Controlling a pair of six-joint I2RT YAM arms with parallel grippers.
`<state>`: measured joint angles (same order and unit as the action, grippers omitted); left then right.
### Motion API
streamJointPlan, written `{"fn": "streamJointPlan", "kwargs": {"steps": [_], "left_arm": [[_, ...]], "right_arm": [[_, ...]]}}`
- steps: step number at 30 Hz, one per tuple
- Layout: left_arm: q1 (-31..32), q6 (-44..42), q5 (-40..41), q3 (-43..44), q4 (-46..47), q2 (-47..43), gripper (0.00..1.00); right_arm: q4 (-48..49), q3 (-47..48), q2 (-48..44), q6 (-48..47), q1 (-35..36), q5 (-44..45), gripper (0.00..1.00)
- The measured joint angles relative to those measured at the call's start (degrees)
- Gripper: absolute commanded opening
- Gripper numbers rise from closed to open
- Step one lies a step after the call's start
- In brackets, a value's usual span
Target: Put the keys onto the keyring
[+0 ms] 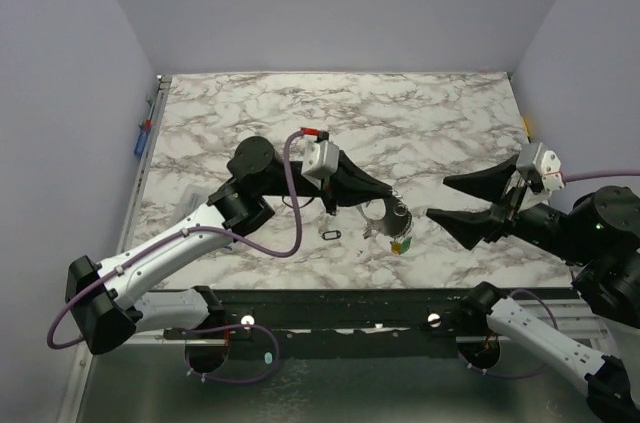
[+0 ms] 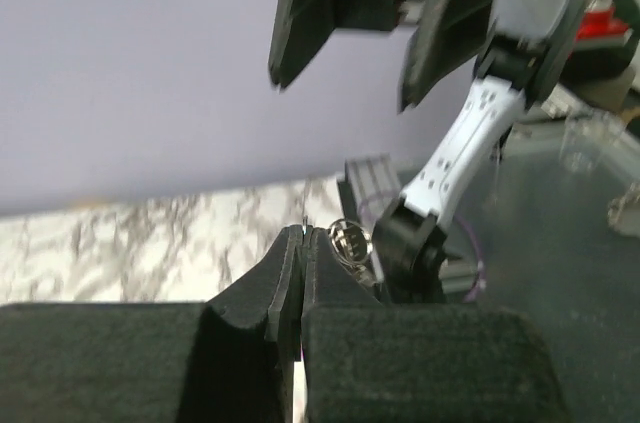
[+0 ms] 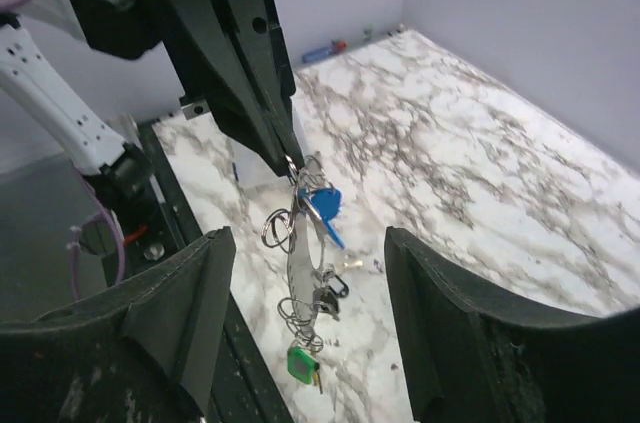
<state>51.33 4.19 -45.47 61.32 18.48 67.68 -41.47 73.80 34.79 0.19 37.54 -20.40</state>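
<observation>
Dangling mid-frame in the right wrist view, the keyring (image 3: pixel 298 248) is pinched at its top by the clamped-shut left gripper (image 3: pixel 288 156), keys (image 3: pixel 325 205) hanging loose and swingy, so I'd guess the wide-open, empty right gripper (image 1: pixel 437 198) should grab a plastic head.

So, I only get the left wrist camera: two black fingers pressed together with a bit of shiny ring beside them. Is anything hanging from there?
Observer: Yes. The right wrist view shows the left gripper pinching the top of the keyring, which dangles above the table, where a blue key lies.
Operator: Just the one key?
Observer: No. A green tag hangs at the very bottom of the bunch.
Operator: Is there anything else lying on the table?
Observer: The top view shows a small black oval ring on the marble, beside the bunch and apart from it.
</observation>
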Motion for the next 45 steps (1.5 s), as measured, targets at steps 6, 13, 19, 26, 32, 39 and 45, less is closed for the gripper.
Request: {"fn": "streamJointPlan", "kwargs": {"steps": [6, 13, 19, 26, 32, 39, 45], "left_arm": [[0.00, 8.94, 0.11, -4.26, 18.38, -2.14, 0.00], [0.00, 13.33, 0.02, -6.88, 26.36, -2.78, 0.00], [0.00, 15.91, -1.03, -7.61, 29.94, -3.78, 0.00], [0.00, 18.64, -2.10, -8.63, 34.14, -3.69, 0.00], [-0.02, 20.06, -2.14, -9.22, 38.38, -1.18, 0.00], [-3.41, 20.50, -2.14, -11.26, 40.81, 0.87, 0.00], [-4.02, 22.77, -2.10, -11.26, 44.46, 4.57, 0.00]], "right_arm": [[8.39, -5.97, 0.44, 2.89, 0.02, -2.56, 0.57], [13.18, -9.64, 2.10, 3.72, 0.02, -3.04, 0.60], [15.78, -8.24, 4.37, 2.58, 0.02, -10.62, 0.68], [18.03, -8.07, 10.05, 2.80, 0.00, -20.83, 0.74], [20.41, -8.39, 10.69, 4.15, 0.02, -24.39, 0.76], [19.87, -8.85, 9.66, 4.26, 0.00, -23.26, 0.79], [19.74, -8.90, 8.96, 5.86, 0.02, -16.98, 0.79]]}}
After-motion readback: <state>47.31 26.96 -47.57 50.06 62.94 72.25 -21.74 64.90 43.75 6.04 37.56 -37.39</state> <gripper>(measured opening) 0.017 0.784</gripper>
